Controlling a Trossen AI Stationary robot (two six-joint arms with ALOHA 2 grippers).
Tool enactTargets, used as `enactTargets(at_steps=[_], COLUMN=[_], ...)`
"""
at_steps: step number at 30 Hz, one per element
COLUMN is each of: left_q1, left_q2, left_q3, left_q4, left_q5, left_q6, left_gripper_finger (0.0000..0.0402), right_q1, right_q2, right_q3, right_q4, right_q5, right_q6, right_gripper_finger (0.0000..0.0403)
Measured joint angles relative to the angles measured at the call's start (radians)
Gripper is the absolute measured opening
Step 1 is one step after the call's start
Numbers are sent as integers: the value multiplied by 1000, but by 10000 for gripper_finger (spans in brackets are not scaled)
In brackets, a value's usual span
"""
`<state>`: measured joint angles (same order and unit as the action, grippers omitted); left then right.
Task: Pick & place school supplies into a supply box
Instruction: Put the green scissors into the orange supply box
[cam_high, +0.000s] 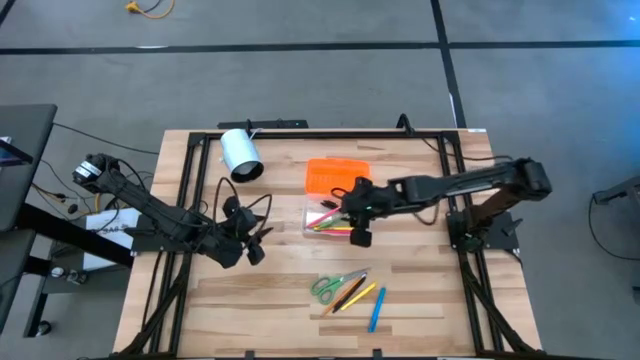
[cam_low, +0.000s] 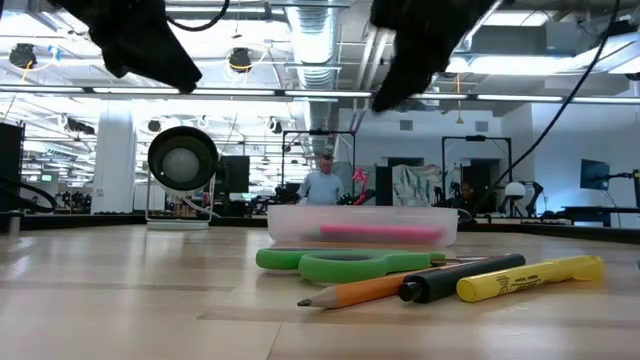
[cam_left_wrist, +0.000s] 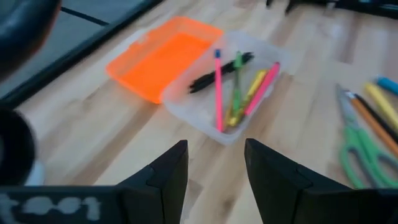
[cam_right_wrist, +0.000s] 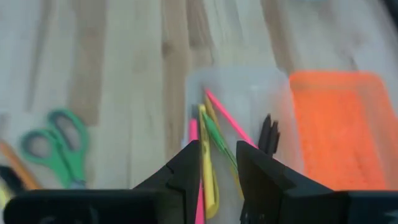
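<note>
Supply box: the clear tray (cam_high: 330, 220) lies at the centre of the high view, with its orange lid (cam_high: 336, 176) folded open and lying flat just above it in the frame. The long axis of both runs left-right across the frame.
Supplies in the box: pink, green, yellow and dark pens (cam_high: 328, 219) lie inside the tray, roughly along its long axis.
Supplies on the desk: green-handled scissors (cam_high: 331, 286), an orange pencil (cam_high: 341, 298), a dark pen (cam_high: 351, 292), a yellow marker (cam_high: 362, 295) and a blue pen (cam_high: 376, 309) lie below the tray in the high view. All are angled lower left to upper right, close together.
My right arm: it reaches in from the right edge of the high view, extended leftward. My right gripper (cam_high: 359, 228) hangs over the right end of the tray.
My right fingers: released, gap visible between them, nothing held.
My left arm: it enters from the left edge. My left gripper (cam_high: 252, 243) waits left of the tray, above the desk (cam_high: 250, 300).
My left fingers: spread apart, empty.
Surroundings: a white cylinder (cam_high: 240, 155) lies in the upper left of the desk, well apart from the box.
</note>
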<state>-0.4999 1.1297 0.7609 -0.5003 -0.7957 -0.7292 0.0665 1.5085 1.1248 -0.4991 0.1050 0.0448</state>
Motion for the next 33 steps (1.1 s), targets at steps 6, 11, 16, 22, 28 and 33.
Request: enactTargets(at_steps=[6, 11, 16, 22, 28, 33], left_q1=[15, 47, 67, 66, 72, 72], left_q2=[12, 76, 205, 411, 594, 709], left_q3=[0, 0, 4, 80, 190, 265], left_q4=[170, 352, 522, 653, 679, 659], left_q5=[146, 275, 405, 501, 603, 638], left_q6=[144, 228, 222, 213, 213, 199], left_gripper_finger=[148, 148, 148, 148, 148, 148], right_q1=[24, 54, 96, 148, 202, 258], right_q2=[-133, -220, -284, -336, -397, -457], right_q3=[0, 0, 0, 0, 0, 0], right_q4=[-53, -138, -235, -339, -424, -500], right_q5=[45, 117, 186, 263, 291, 348], right_q6=[34, 38, 67, 101, 128, 186], right_gripper_finger=[97, 97, 97, 98, 98, 98])
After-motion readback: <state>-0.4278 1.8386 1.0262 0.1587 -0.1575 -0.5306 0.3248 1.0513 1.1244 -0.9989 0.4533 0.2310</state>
